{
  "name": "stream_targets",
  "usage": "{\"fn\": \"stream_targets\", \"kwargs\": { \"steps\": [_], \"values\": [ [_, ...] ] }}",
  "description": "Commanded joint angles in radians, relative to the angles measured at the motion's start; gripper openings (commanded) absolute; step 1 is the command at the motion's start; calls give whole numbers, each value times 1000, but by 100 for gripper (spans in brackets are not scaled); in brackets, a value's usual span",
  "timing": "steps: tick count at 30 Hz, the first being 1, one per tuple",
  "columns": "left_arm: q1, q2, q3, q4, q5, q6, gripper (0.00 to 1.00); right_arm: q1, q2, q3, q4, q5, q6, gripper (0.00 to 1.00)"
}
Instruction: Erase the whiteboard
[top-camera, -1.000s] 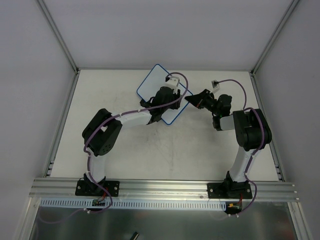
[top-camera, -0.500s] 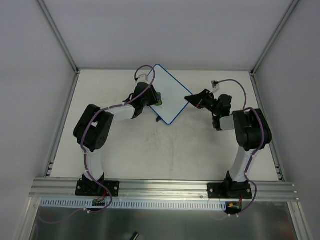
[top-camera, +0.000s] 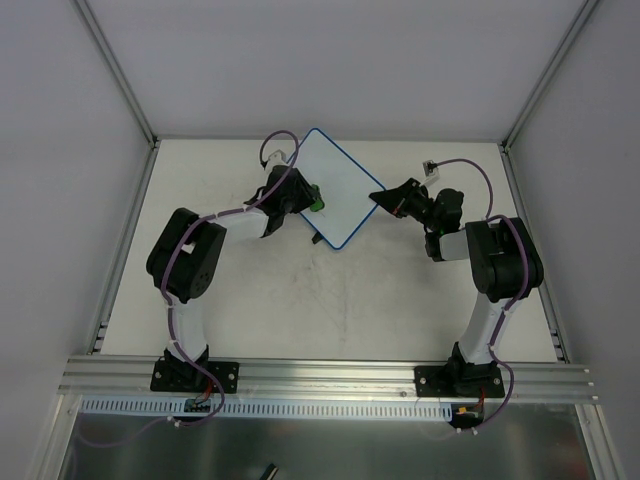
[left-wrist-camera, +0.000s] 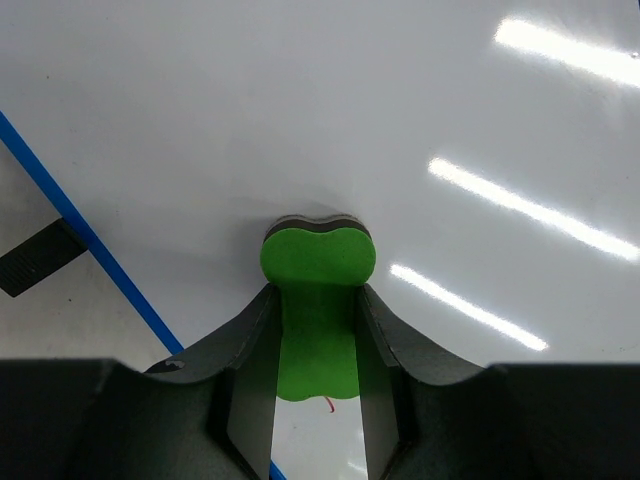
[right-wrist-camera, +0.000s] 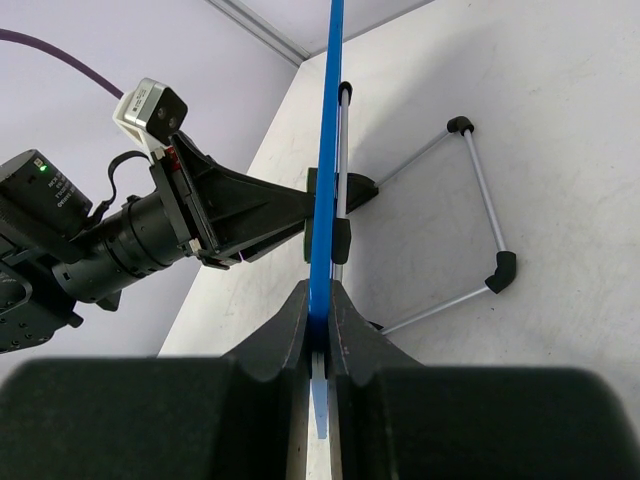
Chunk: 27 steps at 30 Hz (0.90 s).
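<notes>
A: Where on the counter (top-camera: 300, 300)?

B: Near the far edge, about midway between the far corners. Whiteboard (top-camera: 345, 195) propped on a wire stand (right-wrist-camera: 480, 200), tilted, not lying flat.

A: Held by what?

B: Right gripper (right-wrist-camera: 320, 300), clamped on the blue rim at the corner nearest the counter's right edge, steadying. Left gripper (left-wrist-camera: 315, 310) closed on the green eraser (left-wrist-camera: 318, 262), pressed against the white face close to the rim on the counter's left side.

A: Step in hand?

B: Wiping, judging by the contact. Nothing but glare streaks on the face in the left wrist view, apart from one small red mark (left-wrist-camera: 328, 403) just past the eraser's near end, between the fingers.

A: Next?

B: Probably a stroke back over that red bit, with even pressure and a firm right-hand clamp so as not to tip the board. Too small from above to judge the rest of the face.
</notes>
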Motion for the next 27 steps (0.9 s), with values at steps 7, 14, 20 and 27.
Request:
{"fn": "stream_targets", "kwargs": {
  "steps": [7, 14, 20, 27],
  "values": [
    [16, 51, -68, -141, -20, -27, 0, 13, -11, 17, 274, -92, 38, 0],
    [24, 25, -111, -147, -43, -10, 0, 13, -4, 23, 274, -92, 40, 0],
    [24, 28, -117, -147, -21, -19, 0, 13, -4, 24, 274, -94, 40, 0],
    [24, -19, -163, -139, -54, -3, 0, 13, -7, 23, 278, -92, 40, 0]
  ]
}}
